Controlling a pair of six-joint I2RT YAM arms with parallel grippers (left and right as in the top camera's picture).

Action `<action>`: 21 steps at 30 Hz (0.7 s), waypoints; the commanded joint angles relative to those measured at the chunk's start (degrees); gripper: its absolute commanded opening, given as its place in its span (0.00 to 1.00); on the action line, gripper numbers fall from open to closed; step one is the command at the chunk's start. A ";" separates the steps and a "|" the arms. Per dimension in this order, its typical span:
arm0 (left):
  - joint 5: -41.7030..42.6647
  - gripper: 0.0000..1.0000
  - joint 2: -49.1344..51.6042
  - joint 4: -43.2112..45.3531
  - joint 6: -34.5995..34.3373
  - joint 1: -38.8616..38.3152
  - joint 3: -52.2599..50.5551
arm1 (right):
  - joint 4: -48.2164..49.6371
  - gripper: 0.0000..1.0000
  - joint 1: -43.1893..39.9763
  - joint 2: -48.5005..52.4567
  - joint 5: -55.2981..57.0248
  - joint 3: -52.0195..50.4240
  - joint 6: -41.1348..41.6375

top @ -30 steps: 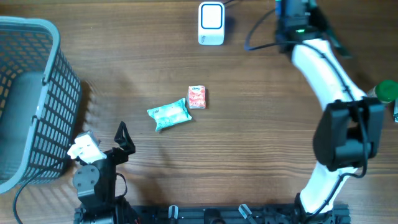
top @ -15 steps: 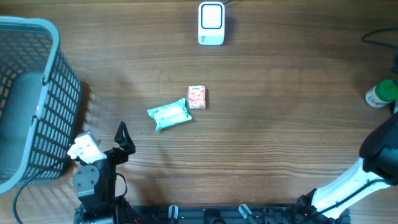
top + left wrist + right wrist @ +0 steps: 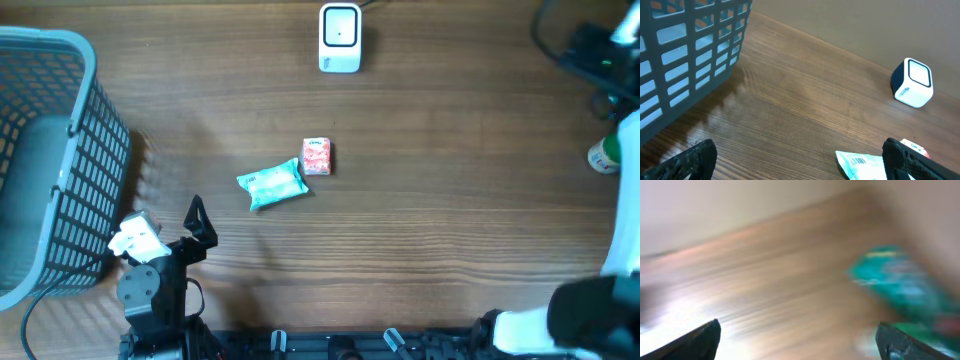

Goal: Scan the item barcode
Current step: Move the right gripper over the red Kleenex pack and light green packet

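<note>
A teal packet [image 3: 272, 185] lies mid-table with a small red packet [image 3: 316, 156] touching its right end. In the left wrist view the teal packet [image 3: 860, 166] shows a barcode facing up. The white scanner [image 3: 340, 38] stands at the back, also seen as the scanner [image 3: 911, 83]. My left gripper [image 3: 168, 228] rests open near the front left, short of the packets, and its jaws [image 3: 800, 162] hold nothing. My right gripper [image 3: 800, 340] is open and empty in a motion-blurred view. The right arm [image 3: 628, 200] runs along the right edge.
A grey mesh basket [image 3: 50, 40] fills the left side, close beside my left arm. A white bottle with a green cap [image 3: 603, 155] stands at the right edge next to the right arm, a green blur of the bottle [image 3: 895, 280] in the right wrist view.
The right arm has swung from well right of the scanner out to the table's right edge. The packets, scanner and left arm have not moved.
</note>
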 commanded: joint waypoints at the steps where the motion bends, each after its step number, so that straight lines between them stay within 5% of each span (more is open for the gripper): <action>1: 0.24 1.00 -0.35 0.24 1.14 0.15 -0.33 | -5.33 1.00 9.94 2.58 -24.46 -0.33 15.54; 12: 0.24 1.00 -0.35 0.24 1.14 0.15 -0.33 | -5.20 0.93 40.94 28.57 -24.17 -2.38 18.49; 15: 0.26 1.00 -0.35 0.24 1.14 0.15 -0.33 | -0.11 0.71 46.62 28.85 -20.02 -2.34 17.29; 18: 0.26 1.00 -0.35 0.24 1.14 0.15 -0.33 | 1.46 0.23 48.83 28.87 -19.43 -2.34 17.38; 21: 0.24 1.00 -0.35 0.26 1.16 0.15 -0.33 | 3.50 0.07 50.88 29.29 -17.25 -2.36 17.51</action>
